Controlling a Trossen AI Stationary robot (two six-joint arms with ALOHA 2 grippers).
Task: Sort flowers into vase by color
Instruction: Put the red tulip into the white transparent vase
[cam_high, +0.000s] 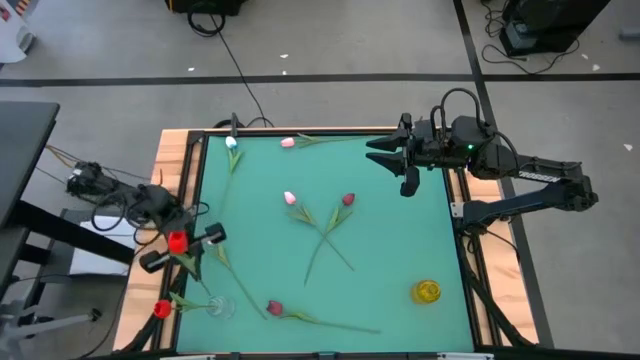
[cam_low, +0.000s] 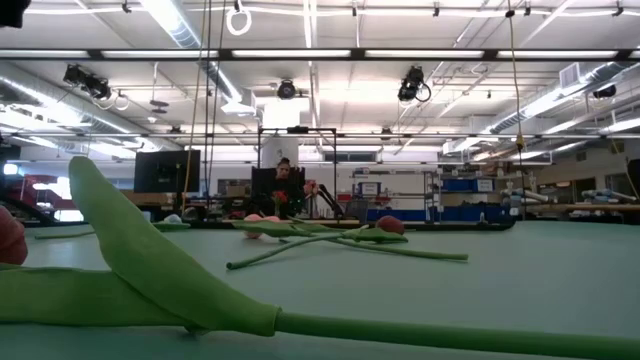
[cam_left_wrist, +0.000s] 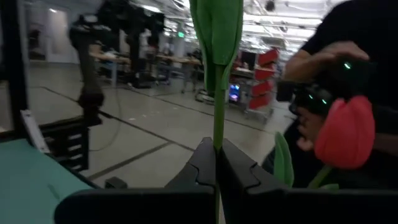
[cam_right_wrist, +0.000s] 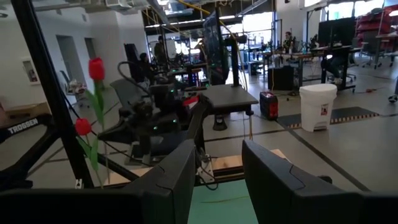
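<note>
Green table mat (cam_high: 400, 250) carries loose tulips: two crossed mid-mat (cam_high: 325, 222), one along the near edge (cam_high: 300, 315), one at the far edge (cam_high: 300, 142). Right gripper (cam_high: 385, 152) hovers over the far right corner, fingers apart, empty. Left gripper (cam_left_wrist: 216, 165), at the left edge, is clamped on a red tulip's (cam_high: 177, 241) stem above the glass vase (cam_high: 220, 307), which holds another red tulip (cam_high: 162, 308).

Both arms matte black, angular links; right arm (cam_high: 540, 172) bears white lettering, looped black cable, small green light near wrist.

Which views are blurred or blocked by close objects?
Low view: a close green leaf fills the lower left, soft-focused. Left wrist view: the held green stem splits the frame, red tulip head blurred. High view: even light, unobstructed.
</note>
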